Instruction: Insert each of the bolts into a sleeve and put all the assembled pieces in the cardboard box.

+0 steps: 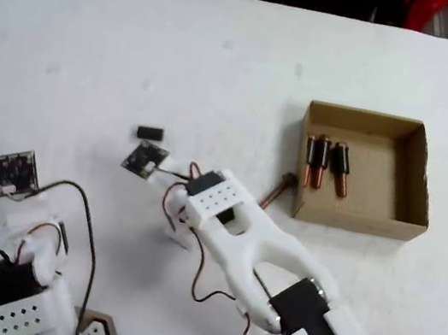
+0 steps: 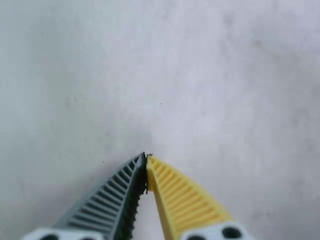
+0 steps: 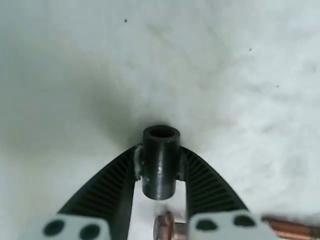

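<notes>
Sleeve (image 3: 160,172): short black tube, pinched across its middle by the right gripper (image 3: 160,150). The black ribbed fingers (image 3: 110,195) are set narrow on its two sides, and its open bore faces up toward the camera with white table (image 1: 97,50) behind. Between the fingers, at the sleeve's near end, sits a copper bit (image 3: 164,226), half hidden by the right-hand finger and cut by the frame edge; what it is cannot be told. A threaded copper bolt (image 3: 294,229) lies at that same edge, most of it cut off. In the high view a short black bar (image 1: 150,133) sits just past the right arm's camera board (image 1: 145,160). The bar lies on the table, apart from the gripper, so it is not the held sleeve. The bolt (image 1: 276,191) lies on the table just beside the left wall of the box (image 1: 358,217); whether its tip touches the wall is unclear. The box is open-topped and stands right of centre. Three assembled pieces (image 1: 319,160) lie side by side on its floor toward the left wall, two close together and the third a little apart. The right arm (image 1: 254,242) stretches from the near edge toward mid-table, its base cut off. The left arm (image 1: 19,270) is folded at the near-left corner, its lower part cut off. Left gripper (image 2: 146,159): the grey and yellow fingers meet tip to tip with nothing between them, over bare table. Whether the tips touch the surface cannot be told.
</notes>
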You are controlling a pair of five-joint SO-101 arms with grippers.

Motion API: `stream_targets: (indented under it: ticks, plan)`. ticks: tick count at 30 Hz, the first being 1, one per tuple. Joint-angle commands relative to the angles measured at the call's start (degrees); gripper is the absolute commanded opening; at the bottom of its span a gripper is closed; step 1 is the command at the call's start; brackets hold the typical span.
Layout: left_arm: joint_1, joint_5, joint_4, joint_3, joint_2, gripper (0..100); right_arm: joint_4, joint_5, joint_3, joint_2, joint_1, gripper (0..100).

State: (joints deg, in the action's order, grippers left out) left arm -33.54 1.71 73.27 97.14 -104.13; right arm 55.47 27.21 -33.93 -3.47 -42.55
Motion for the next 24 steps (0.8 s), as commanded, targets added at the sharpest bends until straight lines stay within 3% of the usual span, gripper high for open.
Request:
stream_targets:
  ticks: [1, 9, 24]
  plan:
    - [-0.22, 0.53, 0.44, -0.09, -0.57, 2, 2.77, 0.35, 2.20, 3.91, -0.57, 1.7]
    - [-0.22, 0.53, 0.44, -0.09, -0.57, 2, 14.99, 0.35, 6.86, 17.80, -0.22, 1.7]
    - [-0.22, 0.53, 0.44, -0.09, -0.57, 2, 25.27, 0.35, 7.56, 50.51, -0.22, 1.7]
